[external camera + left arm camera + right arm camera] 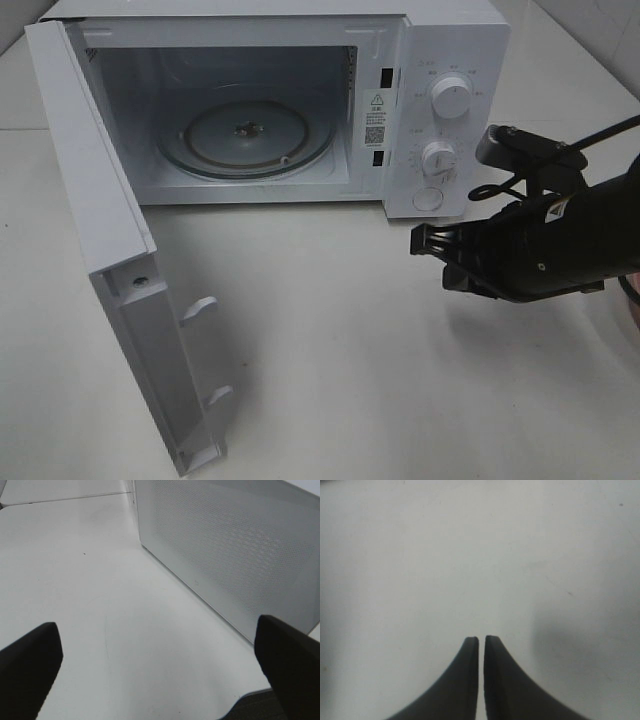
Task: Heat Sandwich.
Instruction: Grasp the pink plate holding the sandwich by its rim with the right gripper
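White table [350,330], far side: microwave [430,60], door [90,200] open. Left gripper [157,630] jaws wide apart; right gripper [481,641] jaws nearly closed, empty.

Lab-style kitchen bench: microwave [430,100] on white table [350,350]

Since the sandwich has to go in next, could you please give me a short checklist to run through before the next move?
1. Microwave door wide open: ok.
2. Glass turntable with nothing on it: ok.
3. Sandwich located: not ok, it shows in no view.
4. Left gripper open and empty: ok.
5. Right gripper ready to grasp: not ok, almost shut, holding nothing.
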You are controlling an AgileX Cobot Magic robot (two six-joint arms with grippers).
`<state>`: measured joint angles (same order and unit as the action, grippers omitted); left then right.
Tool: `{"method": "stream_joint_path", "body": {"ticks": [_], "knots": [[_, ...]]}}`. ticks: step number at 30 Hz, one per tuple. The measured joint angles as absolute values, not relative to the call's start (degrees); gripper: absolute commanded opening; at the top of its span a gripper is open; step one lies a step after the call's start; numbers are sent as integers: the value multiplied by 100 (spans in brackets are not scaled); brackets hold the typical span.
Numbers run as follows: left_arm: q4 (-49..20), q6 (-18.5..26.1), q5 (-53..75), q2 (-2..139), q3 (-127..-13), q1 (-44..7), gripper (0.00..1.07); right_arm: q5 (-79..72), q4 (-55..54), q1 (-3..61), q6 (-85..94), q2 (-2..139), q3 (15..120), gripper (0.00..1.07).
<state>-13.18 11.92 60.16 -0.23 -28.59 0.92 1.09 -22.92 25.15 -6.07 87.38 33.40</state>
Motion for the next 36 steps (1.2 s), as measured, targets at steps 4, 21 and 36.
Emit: {"method": "stream_joint_path", "body": {"ticks": [4,21,36], "knots": [[-1318,1192,6016,-23,-2859,92,100,722,-2068,2481,-201,8640,3340,11],[-1318,1192,6016,-23,-2859,92,100,3249,-166,1541,-86,8188,4142,65],[-1318,1192,6016,-23,-2859,92,100,3558,510,453,-92,8216,4326,100]]}}
